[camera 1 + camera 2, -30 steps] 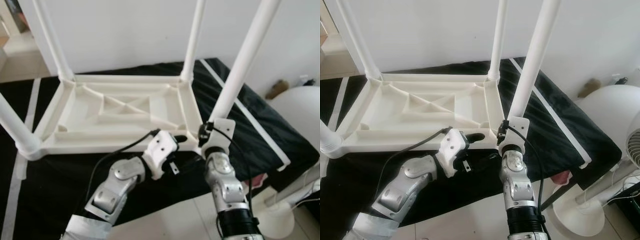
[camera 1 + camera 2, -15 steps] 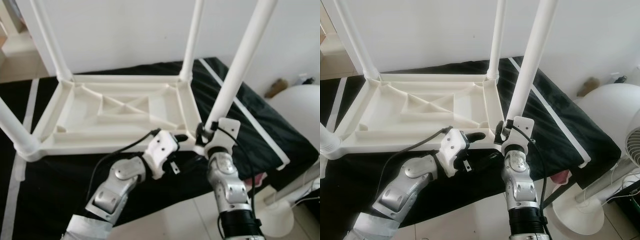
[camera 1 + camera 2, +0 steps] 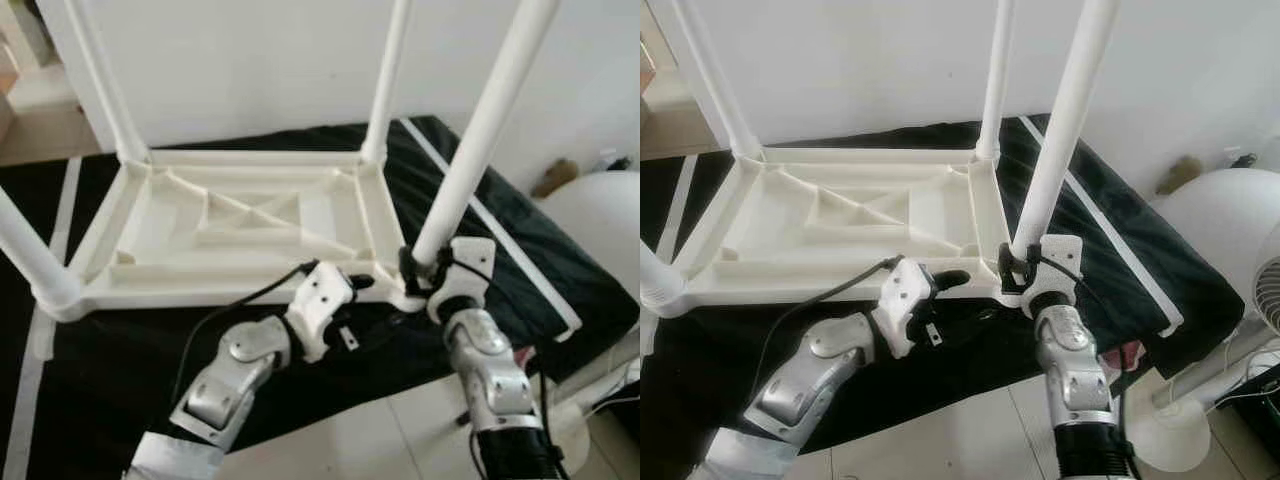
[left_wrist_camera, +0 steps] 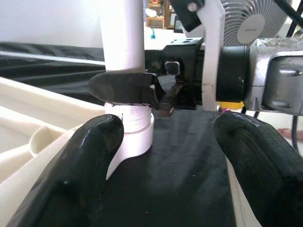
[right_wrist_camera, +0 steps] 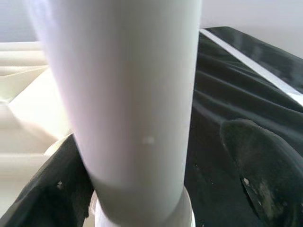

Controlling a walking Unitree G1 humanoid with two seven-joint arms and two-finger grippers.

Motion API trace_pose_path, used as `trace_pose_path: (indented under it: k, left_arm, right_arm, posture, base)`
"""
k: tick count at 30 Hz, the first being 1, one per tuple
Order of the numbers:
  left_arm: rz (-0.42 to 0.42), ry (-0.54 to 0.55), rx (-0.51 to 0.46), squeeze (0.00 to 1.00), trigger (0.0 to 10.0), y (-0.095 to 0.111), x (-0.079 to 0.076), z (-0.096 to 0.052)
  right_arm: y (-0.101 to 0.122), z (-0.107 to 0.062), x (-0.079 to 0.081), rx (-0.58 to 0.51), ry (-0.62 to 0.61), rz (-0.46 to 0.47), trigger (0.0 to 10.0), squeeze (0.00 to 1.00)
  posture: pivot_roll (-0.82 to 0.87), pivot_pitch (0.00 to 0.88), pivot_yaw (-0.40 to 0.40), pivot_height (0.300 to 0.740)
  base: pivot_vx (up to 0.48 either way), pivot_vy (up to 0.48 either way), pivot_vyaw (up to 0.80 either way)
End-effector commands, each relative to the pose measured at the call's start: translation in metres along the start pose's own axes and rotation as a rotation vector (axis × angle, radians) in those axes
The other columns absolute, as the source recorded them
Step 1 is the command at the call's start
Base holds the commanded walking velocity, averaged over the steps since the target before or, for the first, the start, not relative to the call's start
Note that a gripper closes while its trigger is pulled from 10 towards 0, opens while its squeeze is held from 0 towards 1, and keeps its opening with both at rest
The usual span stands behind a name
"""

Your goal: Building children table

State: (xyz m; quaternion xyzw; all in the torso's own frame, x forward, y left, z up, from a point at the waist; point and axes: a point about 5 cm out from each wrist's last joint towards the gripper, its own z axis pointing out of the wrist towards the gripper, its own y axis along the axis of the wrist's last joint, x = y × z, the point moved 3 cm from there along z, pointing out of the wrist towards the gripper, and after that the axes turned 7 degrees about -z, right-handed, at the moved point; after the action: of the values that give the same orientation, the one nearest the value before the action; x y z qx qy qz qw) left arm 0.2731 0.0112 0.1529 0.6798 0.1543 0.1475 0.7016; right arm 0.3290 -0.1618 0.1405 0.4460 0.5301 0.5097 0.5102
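A white plastic children's table (image 3: 240, 275) lies upside down on a black cloth, its legs pointing up. My right gripper (image 3: 418, 268) is at the foot of the near right leg (image 3: 480, 130), just above its socket. In the right wrist view the leg (image 5: 128, 94) stands between the fingers (image 5: 262, 161), and a strip of cloth shows beside one of them. My left gripper (image 3: 365, 290) is open at the table's near rim, just left of that corner. Its fingers (image 4: 90, 161) are wide apart, and the leg's socket (image 4: 135, 137) is ahead of them.
The other three legs (image 3: 385, 80) rise at the far and left corners. The black cloth (image 3: 520, 250) has white tape edges and ends at pale floor tiles (image 3: 370, 440) near my body. A round white object (image 3: 1230, 230) and a fan (image 3: 1268, 295) stand at the right. A white wall is behind.
My right wrist has swung around the leg's foot, from in front of it towards its right side. The left arm has stayed put. The camera has barely shifted.
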Motion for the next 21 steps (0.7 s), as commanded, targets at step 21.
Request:
trace_pose_path:
  k: [21]
  left_arm:
    - [0.026, -0.016, 0.047, 0.00, 10.0, -0.001, 0.012, 0.008]
  right_arm:
    - [-0.015, 0.021, 0.002, 0.020, 0.381, -0.134, 10.0, 0.00]
  posture:
    - [-0.08, 0.000, 0.022, 0.740]
  base:
    - [0.000, 0.000, 0.00]
